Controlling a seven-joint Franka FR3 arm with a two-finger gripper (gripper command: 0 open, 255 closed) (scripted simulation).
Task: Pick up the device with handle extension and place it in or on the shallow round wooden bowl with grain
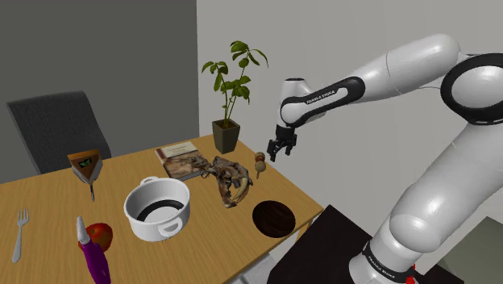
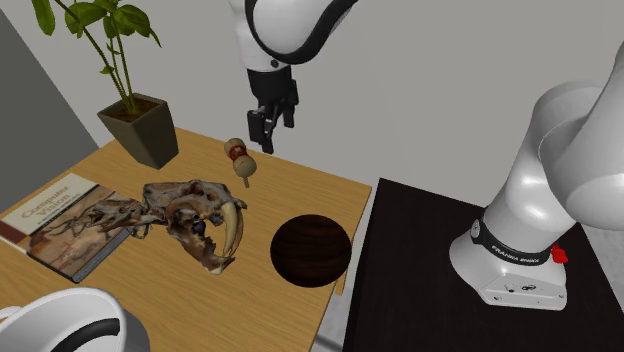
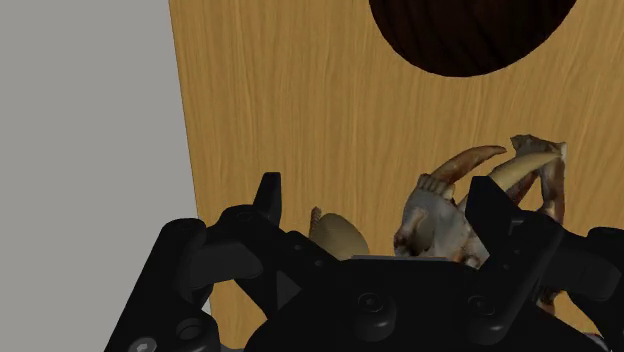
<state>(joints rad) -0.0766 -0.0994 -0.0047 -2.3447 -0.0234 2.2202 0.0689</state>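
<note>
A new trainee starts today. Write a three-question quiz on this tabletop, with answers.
1. True or false: the black gripper holds the small tan wooden device with a handle.
2. Which thing lies beside the brown fanged animal skull? A. an illustrated book B. a laptop C. a kettle
3. Fill in: the fingers stand ___.

Key: 1 false, it hangs above the device; 2 A; 3 open.
</note>
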